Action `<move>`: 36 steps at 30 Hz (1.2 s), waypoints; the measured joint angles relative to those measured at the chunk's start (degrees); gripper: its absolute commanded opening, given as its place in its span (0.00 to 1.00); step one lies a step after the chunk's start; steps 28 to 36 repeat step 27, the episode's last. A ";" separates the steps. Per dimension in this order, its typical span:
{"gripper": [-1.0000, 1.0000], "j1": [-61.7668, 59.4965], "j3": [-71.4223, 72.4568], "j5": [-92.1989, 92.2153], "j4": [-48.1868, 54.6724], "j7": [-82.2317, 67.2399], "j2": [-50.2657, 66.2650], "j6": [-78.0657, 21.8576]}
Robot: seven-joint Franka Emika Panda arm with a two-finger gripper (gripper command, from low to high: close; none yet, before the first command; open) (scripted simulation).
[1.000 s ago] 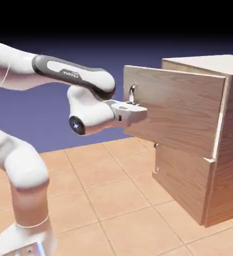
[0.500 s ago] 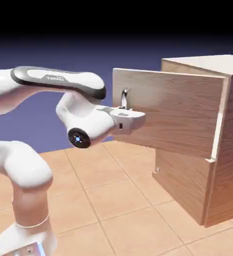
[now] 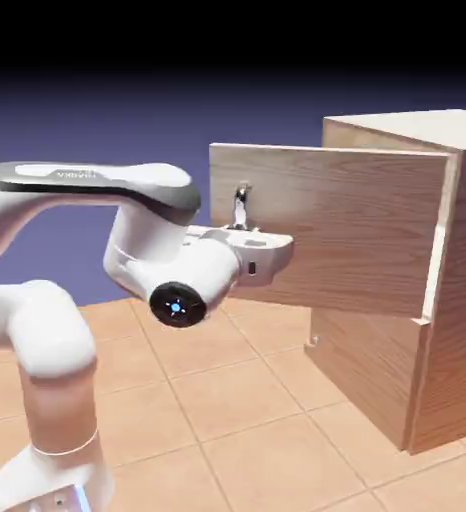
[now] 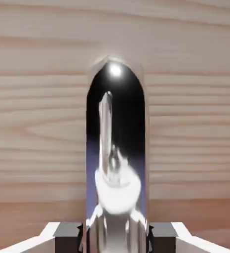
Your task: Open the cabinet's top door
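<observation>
Two fingers (image 4: 67,237) clamp the top door's (image 3: 347,225) silver handle (image 4: 115,148), forearm level, wrist bent.

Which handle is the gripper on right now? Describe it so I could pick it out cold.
Start at the wood-grain cabinet on the right. Its top door stands swung out toward the arm. Near that door's free edge is a slim, upright silver bar handle, with the gripper closed on its lower part. The lower door's handle is far smaller and untouched.
</observation>
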 measured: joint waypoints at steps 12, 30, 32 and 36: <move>0.00 -3.96 -13.14 -14.97 13.29 -2.90 15.16 -28.28; 0.00 20.15 -40.85 -26.75 39.29 -9.12 32.40 -55.52; 0.00 20.15 -40.85 -26.75 39.29 -9.12 32.40 -55.52; 0.00 20.15 -40.85 -26.75 39.29 -9.12 32.40 -55.52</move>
